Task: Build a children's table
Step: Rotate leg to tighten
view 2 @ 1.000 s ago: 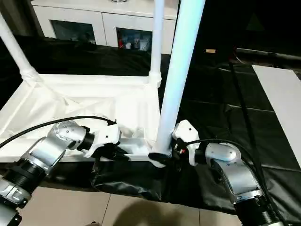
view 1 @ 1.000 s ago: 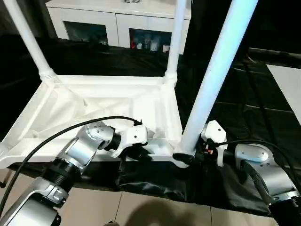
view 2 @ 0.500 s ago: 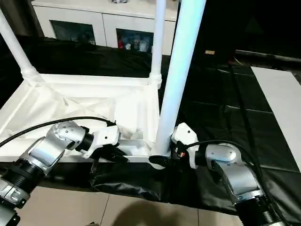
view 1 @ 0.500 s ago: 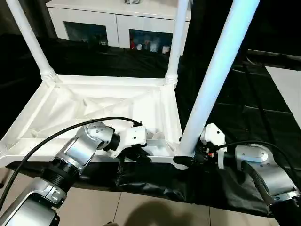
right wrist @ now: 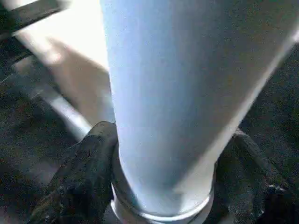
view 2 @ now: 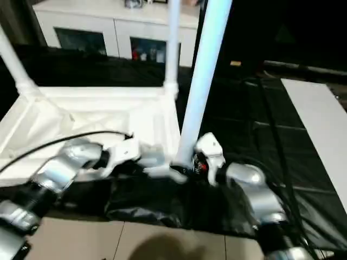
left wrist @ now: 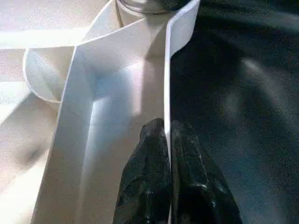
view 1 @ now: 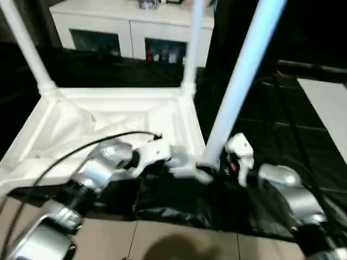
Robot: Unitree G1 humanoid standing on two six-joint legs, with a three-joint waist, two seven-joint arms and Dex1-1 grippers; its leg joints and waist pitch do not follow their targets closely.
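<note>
The children's table lies upside down on a black sheet: a white tabletop [view 1: 108, 116] with ribbed underside. Three white legs stand in its corner sockets, at far left [view 1: 24, 49], far right [view 1: 192, 49] and near right [view 1: 238, 81]. My left gripper [left wrist: 168, 140] is shut on the thin rim wall [left wrist: 166, 84] of the tabletop's near edge, close to the near-right socket. My right gripper [right wrist: 170, 140] is shut on the base of the near-right leg [right wrist: 177, 84], one black finger [right wrist: 88, 168] on each side just above the socket.
A white cabinet [view 1: 124, 32] with dark glass doors stands behind the tabletop. The black sheet [view 1: 271, 108] spreads to the right, with a white panel [view 1: 331, 108] at its far right. Tiled floor [view 1: 162, 238] runs along the near edge.
My right gripper's fingers have closed in on the near-right leg's base. The head camera has shifted, moving the whole picture. The left gripper keeps its hold on the rim.
</note>
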